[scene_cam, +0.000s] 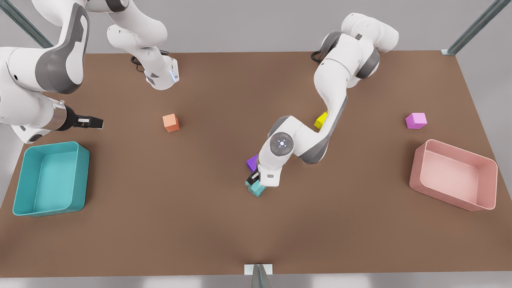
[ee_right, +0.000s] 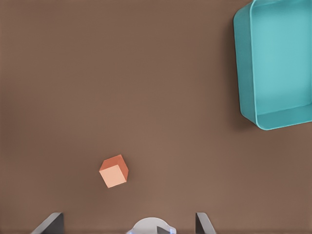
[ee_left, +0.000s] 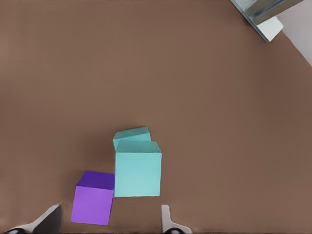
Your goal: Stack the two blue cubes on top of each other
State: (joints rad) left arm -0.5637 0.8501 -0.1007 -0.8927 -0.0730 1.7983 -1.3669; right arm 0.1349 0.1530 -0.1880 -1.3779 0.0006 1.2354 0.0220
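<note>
With the upper blue cube [ee_left: 138, 170] already sitting on the lower blue cube [ee_left: 131, 135] at the front view's center, the spread left gripper [ee_left: 109, 222] should rise straight, avoiding the purple cube [ee_left: 92, 199]; the right gripper [ee_right: 129, 224] waits, spread.

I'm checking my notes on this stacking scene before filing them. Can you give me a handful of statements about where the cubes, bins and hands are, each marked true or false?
1. One blue cube sits on top of the other blue cube. True.
2. The left hand grips the purple cube. False: its fingers are spread, and the purple cube rests on the table beside the stack.
3. The orange cube lies inside the teal bin. False: it sits on the bare table, apart from the bin.
4. The right hand hangs above the table near the teal bin, holding nothing. True.
5. The pink cube sits outside the pink bin. True.
</note>
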